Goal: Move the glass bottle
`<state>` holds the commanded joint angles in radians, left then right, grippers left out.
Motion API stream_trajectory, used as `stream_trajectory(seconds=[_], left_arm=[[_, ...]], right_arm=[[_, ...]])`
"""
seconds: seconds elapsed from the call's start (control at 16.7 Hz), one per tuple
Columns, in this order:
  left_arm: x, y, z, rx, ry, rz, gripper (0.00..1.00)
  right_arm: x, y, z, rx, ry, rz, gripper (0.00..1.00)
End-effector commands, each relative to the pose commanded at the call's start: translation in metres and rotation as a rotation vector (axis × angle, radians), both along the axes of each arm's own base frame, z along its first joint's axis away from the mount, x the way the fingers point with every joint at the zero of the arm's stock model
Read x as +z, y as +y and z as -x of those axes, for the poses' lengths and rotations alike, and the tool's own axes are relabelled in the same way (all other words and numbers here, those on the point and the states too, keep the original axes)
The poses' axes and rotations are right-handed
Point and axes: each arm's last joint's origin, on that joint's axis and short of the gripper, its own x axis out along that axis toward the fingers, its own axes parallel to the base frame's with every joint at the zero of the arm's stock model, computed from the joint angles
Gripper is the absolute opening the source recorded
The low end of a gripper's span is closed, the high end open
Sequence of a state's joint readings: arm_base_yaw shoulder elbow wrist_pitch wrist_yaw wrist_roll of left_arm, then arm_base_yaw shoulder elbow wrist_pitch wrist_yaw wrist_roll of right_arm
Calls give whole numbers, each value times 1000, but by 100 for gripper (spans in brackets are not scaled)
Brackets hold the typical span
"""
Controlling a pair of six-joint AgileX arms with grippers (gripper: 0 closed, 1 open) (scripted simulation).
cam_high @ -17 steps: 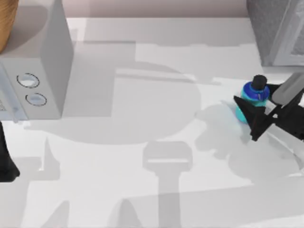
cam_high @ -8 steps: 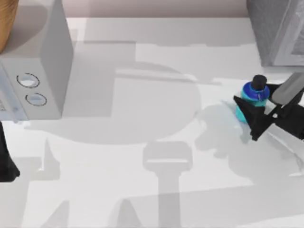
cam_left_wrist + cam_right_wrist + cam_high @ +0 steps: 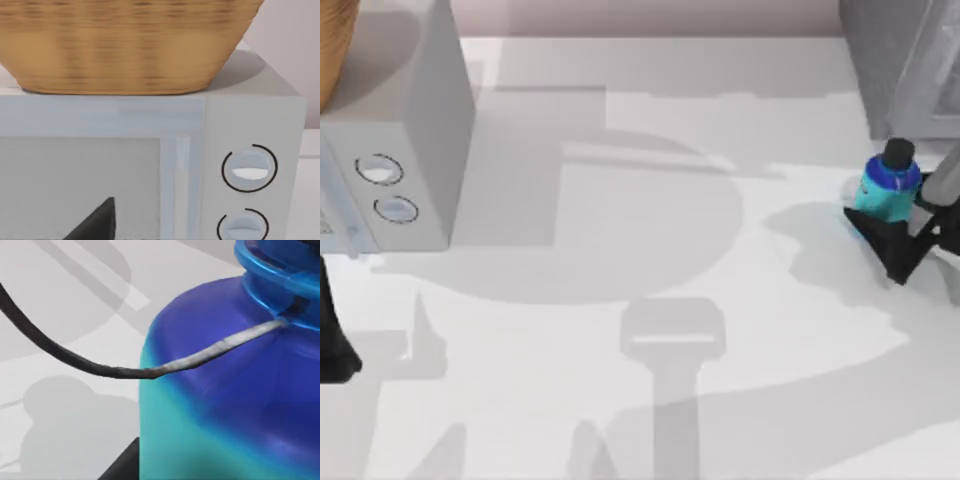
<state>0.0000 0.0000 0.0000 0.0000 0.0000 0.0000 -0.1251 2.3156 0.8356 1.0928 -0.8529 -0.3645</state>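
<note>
Grey cabinet point(image 3: 895, 60) behind glass bottle point(image 3: 888, 190).

A wicker basket point(image 3: 125, 45) sits atop the grey microwave point(image 3: 395, 150) at the table's point(image 3: 640, 380) left.

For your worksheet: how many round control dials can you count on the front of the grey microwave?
2. On the grey microwave at the table's left, the upper round dial sits directly above the lower round dial. Its left part lies out of frame, so more may be hidden.
</note>
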Motion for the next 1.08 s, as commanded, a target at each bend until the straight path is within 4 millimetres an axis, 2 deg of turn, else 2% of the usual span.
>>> stream_trajectory(seconds=[0.24, 0.48, 0.78, 1.08], left_arm=[[0, 0, 0, 0, 0, 0, 100], [0, 0, 0, 0, 0, 0, 100], [0, 0, 0, 0, 0, 0, 100], [0, 0, 0, 0, 0, 0, 100]], right_arm=[[-11, -51, -12, 51, 69, 63, 0], [-16, -109, -11, 102, 117, 57, 0], [-7, -180, 10, 113, 108, -27, 0], [16, -237, 40, 52, 41, -117, 0]])
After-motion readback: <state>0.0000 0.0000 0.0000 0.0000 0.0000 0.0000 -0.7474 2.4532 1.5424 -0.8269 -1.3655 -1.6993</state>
